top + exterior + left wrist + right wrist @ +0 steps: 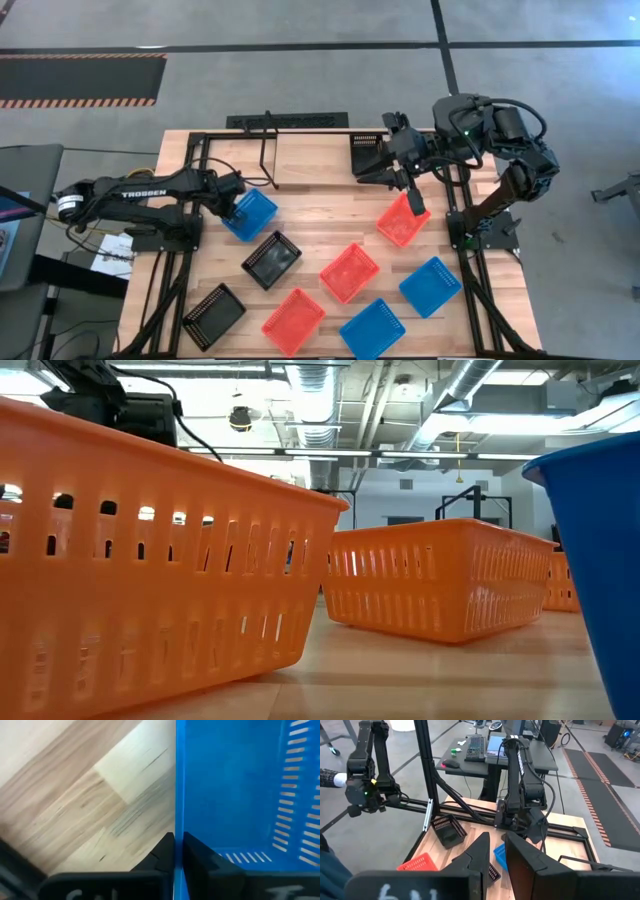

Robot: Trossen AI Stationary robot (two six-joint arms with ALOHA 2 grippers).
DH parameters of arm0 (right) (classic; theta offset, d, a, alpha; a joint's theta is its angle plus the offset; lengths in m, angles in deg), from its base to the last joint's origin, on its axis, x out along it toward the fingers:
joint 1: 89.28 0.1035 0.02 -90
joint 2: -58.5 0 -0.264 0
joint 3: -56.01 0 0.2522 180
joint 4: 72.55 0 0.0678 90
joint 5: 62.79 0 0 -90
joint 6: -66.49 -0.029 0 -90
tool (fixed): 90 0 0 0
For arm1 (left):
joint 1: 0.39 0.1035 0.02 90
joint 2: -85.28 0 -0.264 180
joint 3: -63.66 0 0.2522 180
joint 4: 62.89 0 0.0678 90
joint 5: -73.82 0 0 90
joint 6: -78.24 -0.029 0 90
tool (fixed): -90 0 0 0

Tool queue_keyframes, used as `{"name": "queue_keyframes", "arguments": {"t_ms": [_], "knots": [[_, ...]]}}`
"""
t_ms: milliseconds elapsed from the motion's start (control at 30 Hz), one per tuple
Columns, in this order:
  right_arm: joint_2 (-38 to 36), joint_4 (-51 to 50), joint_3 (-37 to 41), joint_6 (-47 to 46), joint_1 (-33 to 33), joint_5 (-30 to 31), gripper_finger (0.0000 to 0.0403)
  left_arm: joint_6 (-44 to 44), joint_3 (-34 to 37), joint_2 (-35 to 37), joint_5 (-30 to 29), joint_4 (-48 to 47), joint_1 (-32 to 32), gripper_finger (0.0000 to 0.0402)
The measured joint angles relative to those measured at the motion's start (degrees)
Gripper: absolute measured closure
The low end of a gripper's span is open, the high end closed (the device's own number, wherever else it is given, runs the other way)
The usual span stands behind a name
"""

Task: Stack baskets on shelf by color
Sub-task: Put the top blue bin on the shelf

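Note:
My left gripper (234, 207) (178, 852) is shut on a blue basket (252, 215) at the table's left. My right gripper (366, 177) (496, 840) hangs in the air near the far right, pointing left. It is open by a narrow gap and touches nothing. Below it a black basket (365, 152) sits by the right end of the shelf (305, 160); whether on the shelf I cannot tell. A red basket (403, 220) lies just nearer. Two black, two red and two blue baskets lie on the near half of the table. My left gripper pinches the blue basket's side wall (179, 810) at its rim, with one finger (200, 857) inside the basket and the other (162, 852) outside. The fingers come from above, pointing down. Whether the basket is lifted off the table cannot be seen.
On the table's near half lie black baskets (271, 259) (213, 315), red ones (350, 271) (293, 321) and blue ones (430, 286) (372, 329). Black frame rods (190, 180) run along the table's edges. The low view is filled by orange baskets (440, 590).

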Motion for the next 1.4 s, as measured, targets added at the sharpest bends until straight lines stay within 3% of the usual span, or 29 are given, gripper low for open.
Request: {"name": "queue_keyframes", "arguments": {"t_ms": [133,300,467,600,700,933,1000,1200,1400], "knots": [[0.0,0.0,0.0,-1.5,0.0,0.0,0.0323,0.5,-1.6,0.1,1.6,3.2,-2.5,0.0399],[-0.3,0.3,0.0,0.0,0.0,0.8,0.034,1.3,-9.4,1.2,0.7,7.2,-7.6,0.0401],[-1.3,-0.6,0.0,2.9,0.0,6.5,0.0391,1.3,-20.4,1.5,-5.5,8.8,-11.7,0.0401],[-2.0,-1.3,0.0,2.4,0.0,12.1,0.0391,1.9,-27.5,1.5,-11.9,9.2,-13.3,0.0401],[-2.2,-3.3,0.0,2.7,0.0,21.0,0.0398,1.7,-30.4,1.1,-13.6,13.3,-13.4,0.0401],[-2.0,-13.4,0.0,0.3,-0.1,51.1,0.04,-0.6,-30.8,-3.1,-13.8,22.4,-11.9,0.0401],[-2.0,-17.4,0.0,-1.4,-0.6,56.5,0.04,-0.1,-30.8,-5.6,-13.8,23.5,-11.0,0.0401],[-5.2,-27.2,0.0,-7.9,-4.4,57.4,0.0401,5.0,-30.7,-14.3,-14.4,23.9,-6.6,0.0401],[-9.6,-29.2,0.1,-7.1,-6.7,57.3,0.0402,10.5,-30.8,-20.7,-12.9,33.2,-0.2,0.0401]]}}
